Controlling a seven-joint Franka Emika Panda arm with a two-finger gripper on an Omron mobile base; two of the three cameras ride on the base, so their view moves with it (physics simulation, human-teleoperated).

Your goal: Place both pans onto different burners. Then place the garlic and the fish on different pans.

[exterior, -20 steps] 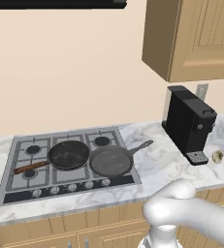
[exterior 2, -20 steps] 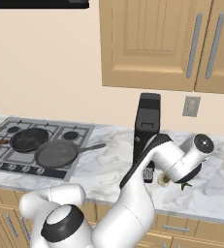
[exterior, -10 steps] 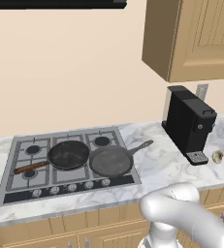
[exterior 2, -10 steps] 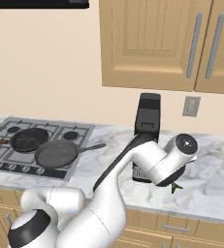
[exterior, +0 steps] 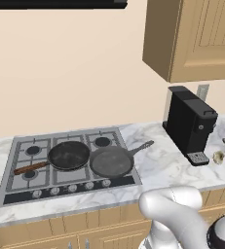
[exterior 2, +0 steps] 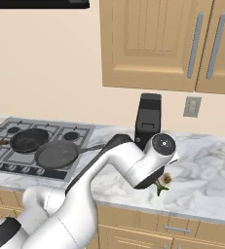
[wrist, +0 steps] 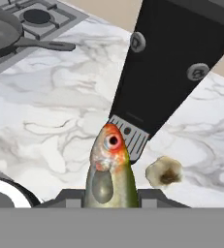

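Both pans on burners: black wooden-handled pan (exterior: 68, 154), dark grey pan (exterior: 111, 161). Claw (wrist: 111, 196) grasping slender yellow-green fish (wrist: 110, 169) above marble surface (wrist: 60, 116), near coffee machine. Next: carry to pan. Whitish garlic bulb (wrist: 165, 171) waits.

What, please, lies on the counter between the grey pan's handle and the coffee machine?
Bare marble counter, as the left base view shows, between the pan handle and the coffee machine.
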